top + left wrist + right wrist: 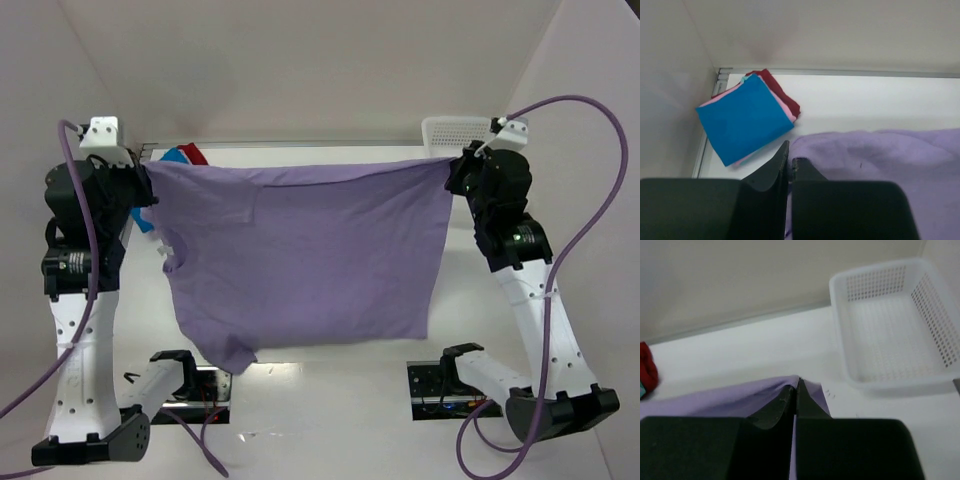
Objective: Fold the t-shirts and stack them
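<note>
Overhead, a large plain lavender-purple cloth t-shirt hangs as a flat sheet above the white table, stretched taut between the two arms. Its long axis runs side to side: the collar, marked by a small white tag, points toward the left arm, the hem faces the right arm, and one sleeve droops at the lower left. The left gripper has its black fingers pinched tight on the upper left corner of the cloth. The right gripper is clamped the same way on the upper right corner. At the table's far left corner lies a folded stack, slightly skewed: a bright blue shirt on top, a pink shirt under it, a dark red shirt lowest. A white plastic mesh basket sits at the far right.
</note>
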Motion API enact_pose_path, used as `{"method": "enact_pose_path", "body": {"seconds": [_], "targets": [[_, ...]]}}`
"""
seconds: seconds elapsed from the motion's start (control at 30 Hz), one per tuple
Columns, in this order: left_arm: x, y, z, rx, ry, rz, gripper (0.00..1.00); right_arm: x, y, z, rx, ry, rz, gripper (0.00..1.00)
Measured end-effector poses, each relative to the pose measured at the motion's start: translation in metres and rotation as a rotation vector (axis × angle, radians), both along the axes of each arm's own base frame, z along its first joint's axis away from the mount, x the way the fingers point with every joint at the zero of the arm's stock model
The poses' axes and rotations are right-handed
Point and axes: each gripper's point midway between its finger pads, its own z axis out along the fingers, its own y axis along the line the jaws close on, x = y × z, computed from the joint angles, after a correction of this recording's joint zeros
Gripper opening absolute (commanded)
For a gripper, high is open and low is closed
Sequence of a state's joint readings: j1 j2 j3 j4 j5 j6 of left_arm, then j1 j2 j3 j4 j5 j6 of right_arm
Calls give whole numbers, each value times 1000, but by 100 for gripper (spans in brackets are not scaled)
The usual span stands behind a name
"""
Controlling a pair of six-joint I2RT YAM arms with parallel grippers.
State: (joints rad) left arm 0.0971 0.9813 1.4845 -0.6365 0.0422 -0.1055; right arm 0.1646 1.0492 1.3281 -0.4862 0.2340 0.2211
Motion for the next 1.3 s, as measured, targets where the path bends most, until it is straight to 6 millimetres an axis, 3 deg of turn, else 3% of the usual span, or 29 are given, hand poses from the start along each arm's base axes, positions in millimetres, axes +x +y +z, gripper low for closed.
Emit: {"method": "enact_pose_path", "body": {"seconds": [0.13,0.27,0.33,0.4,0.47,0.57,0.6,0.67,0.73,0.87,1.03,1.1,1.13,1.17,1.3], "targets": [[4,4,-20,1,-30,21,0,10,4,-33,22,21,7,0],[27,6,-24,0,-34,20,0,34,8,-57,12,72,9,0],[40,7,-28,-1,-23,20,0,43,9,-58,4,83,10,0],[49,8,-27,-1,-20,20,0,49,10,-46,0,57,12,0],[49,7,-18,0,-38,18,0,50,9,-17,-2,-9,10,0],[43,6,12,7,-115,11,0,45,7,15,3,-93,7,0],[39,4,22,9,-142,7,0,35,5,30,5,-131,5,0],[22,0,44,14,-207,-8,0,21,2,47,9,-176,5,0],[-6,-4,69,22,-288,-17,0,-9,-3,80,19,-268,3,0],[-63,-11,109,37,-438,-25,0,-51,-10,115,31,-380,4,0],[-138,-18,145,55,-608,-25,0,-113,-18,163,54,-532,10,0],[-168,-20,160,62,-679,-22,0,-131,-21,180,58,-581,12,0],[-175,-20,163,63,-691,-18,0,-136,-22,185,60,-597,12,0],[-197,-20,172,65,-730,-6,0,-146,-22,194,62,-614,16,0],[-224,-19,184,67,-778,17,0,-168,-24,215,65,-664,28,0]]}}
